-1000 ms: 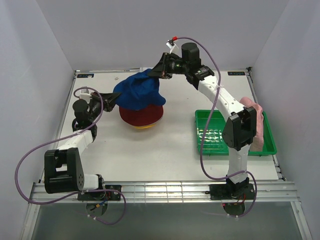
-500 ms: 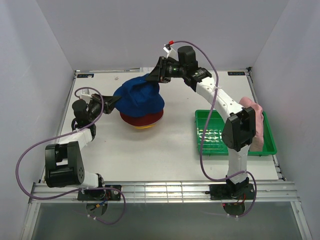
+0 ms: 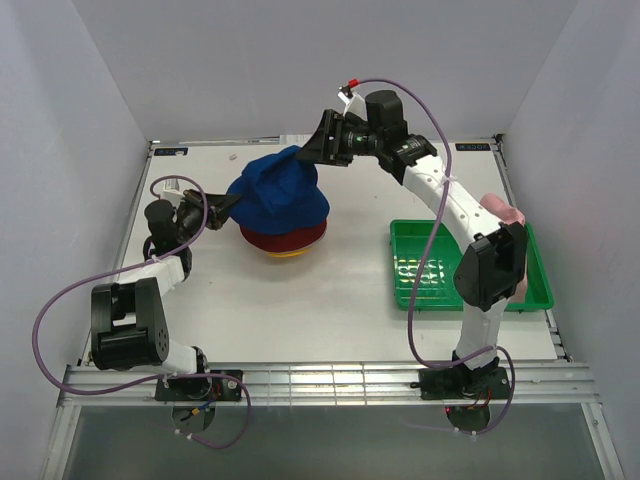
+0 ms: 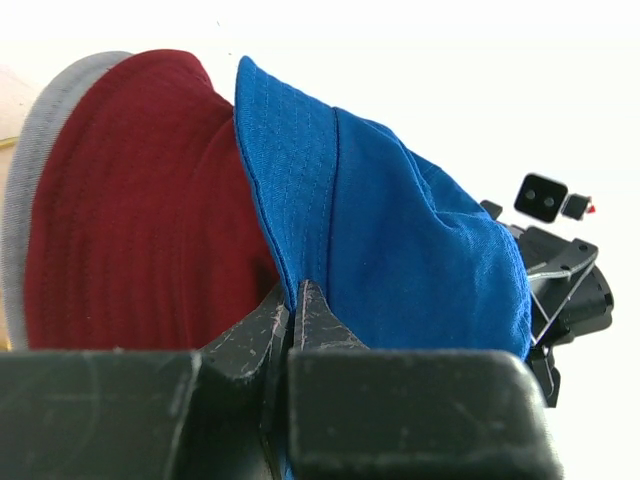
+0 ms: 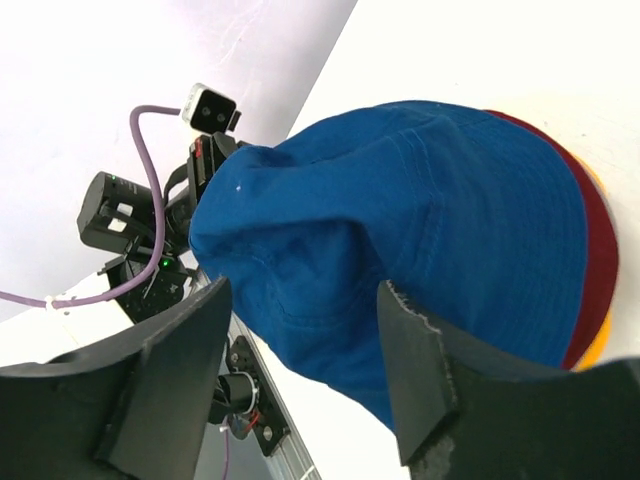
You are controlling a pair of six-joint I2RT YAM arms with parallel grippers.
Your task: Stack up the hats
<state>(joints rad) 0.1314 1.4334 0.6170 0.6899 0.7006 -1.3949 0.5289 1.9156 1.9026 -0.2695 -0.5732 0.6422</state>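
Note:
The royal blue hat (image 3: 278, 190) sits on top of a pile, over the dark red hat (image 3: 287, 238) and the yellow hat (image 3: 283, 255), of which only a thin edge shows. A grey brim (image 4: 30, 200) peeks out beside the red one in the left wrist view. My left gripper (image 3: 228, 203) is shut on the blue hat's (image 4: 400, 230) brim at the pile's left side, its jaws (image 4: 296, 300) pinching the cloth. My right gripper (image 3: 312, 150) hangs open just behind the blue hat (image 5: 420, 200), the jaws (image 5: 303, 300) spread apart from the cloth. A pink hat (image 3: 505, 212) lies at the right, partly hidden by the right arm.
A green plastic tray (image 3: 430, 270) stands on the right half of the table under the right arm's elbow. White walls close in the table at the back and both sides.
My right gripper has opened and let go of the blue hat, which has sunk lower onto the pile. The left gripper keeps its hold on the brim.

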